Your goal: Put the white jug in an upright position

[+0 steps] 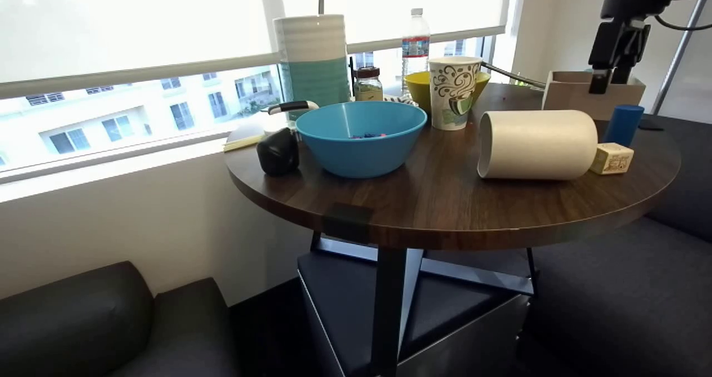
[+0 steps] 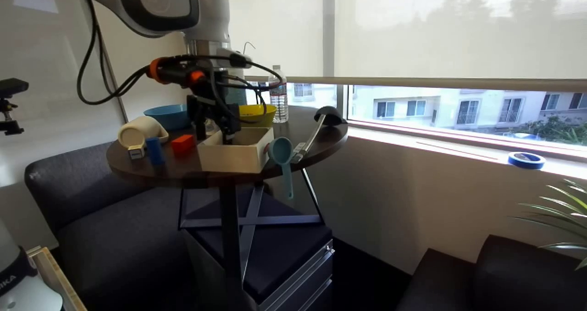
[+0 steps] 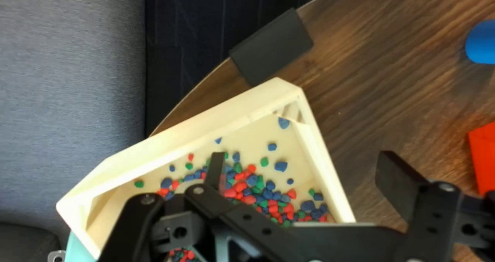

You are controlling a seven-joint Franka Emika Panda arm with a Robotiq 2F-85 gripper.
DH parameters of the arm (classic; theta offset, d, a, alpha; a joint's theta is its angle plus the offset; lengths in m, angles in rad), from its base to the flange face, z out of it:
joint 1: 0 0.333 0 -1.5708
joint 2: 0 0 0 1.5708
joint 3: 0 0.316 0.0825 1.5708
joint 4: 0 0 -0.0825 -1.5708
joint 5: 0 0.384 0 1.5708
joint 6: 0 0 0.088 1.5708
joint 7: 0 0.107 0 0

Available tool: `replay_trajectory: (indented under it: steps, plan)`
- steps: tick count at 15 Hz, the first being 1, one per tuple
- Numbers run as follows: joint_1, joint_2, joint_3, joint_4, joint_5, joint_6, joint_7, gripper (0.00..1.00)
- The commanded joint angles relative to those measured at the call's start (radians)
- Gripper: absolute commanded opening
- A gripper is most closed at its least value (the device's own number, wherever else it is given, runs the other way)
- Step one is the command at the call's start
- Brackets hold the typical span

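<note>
The white jug [image 1: 537,144] lies on its side on the round wooden table. Its open mouth faces the blue bowl [image 1: 356,154]. In an exterior view the jug [image 2: 137,131] shows its round base, with the handle at its side. The jug is out of the wrist view. My gripper [image 3: 301,165] is open and empty. One finger is over the wooden box of coloured pebbles, the other is beyond its wall over the table. In both exterior views the gripper [image 1: 610,81] [image 2: 214,139] is at the box, apart from the jug.
The open wooden box [image 2: 234,160] stands under the gripper. A blue cylinder [image 1: 626,124] and a small cream block [image 1: 612,158] stand by the jug's base. A red-orange block [image 2: 183,144] sits between cylinder and box. A patterned cup [image 1: 451,99] stands behind the jug.
</note>
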Motion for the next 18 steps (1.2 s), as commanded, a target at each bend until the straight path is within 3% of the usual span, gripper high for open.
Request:
replay_trajectory:
  steps: [1,5,8,13,15,16,18]
  plan:
    - [-0.004,-0.073,0.074,-0.022,-0.103,0.031,0.012,1.0]
    - [0.019,-0.143,0.127,-0.037,-0.158,0.032,0.004,1.0]
    - [0.07,-0.186,0.143,-0.043,-0.051,-0.035,0.022,1.0]
    - [0.134,-0.249,0.217,-0.067,0.068,-0.188,0.163,1.0]
    - [0.15,-0.27,0.271,-0.091,0.045,-0.209,0.225,1.0]
    - [0.143,-0.221,0.231,-0.052,0.038,-0.191,0.17,1.0]
    - [0.155,-0.239,0.264,-0.071,0.037,-0.197,0.21,1.0]
